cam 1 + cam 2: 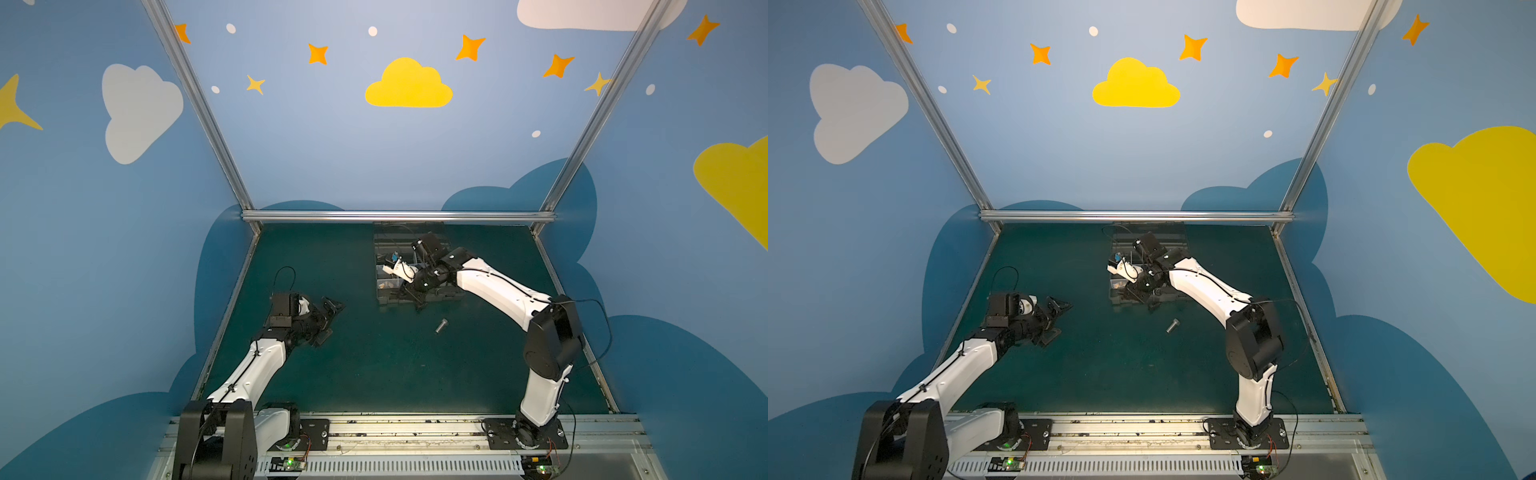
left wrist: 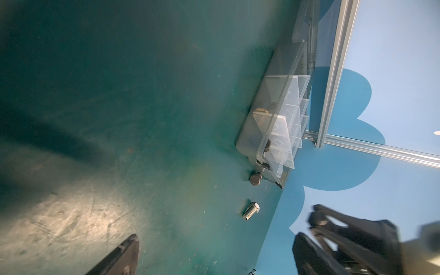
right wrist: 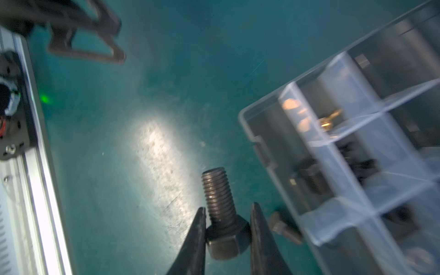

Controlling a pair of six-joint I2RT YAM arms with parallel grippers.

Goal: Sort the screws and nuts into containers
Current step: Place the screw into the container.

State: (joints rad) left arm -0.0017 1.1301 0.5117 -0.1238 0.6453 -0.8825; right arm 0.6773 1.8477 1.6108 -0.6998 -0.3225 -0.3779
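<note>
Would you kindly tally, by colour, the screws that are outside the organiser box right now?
Silver screw: 1
Dark screws: 2 (the gripped screw, the loose screw)
Total: 3

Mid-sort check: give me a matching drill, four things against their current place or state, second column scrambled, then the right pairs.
Things:
1. silver bolt
2. brass pieces
3. left gripper
4. right gripper

Place or state:
A. shut on a dark bolt
B. open, holding nothing
C. lying loose on the green mat
D. inside a compartment of the organiser box

Pairs: 1-C, 2-D, 3-B, 4-A
</note>
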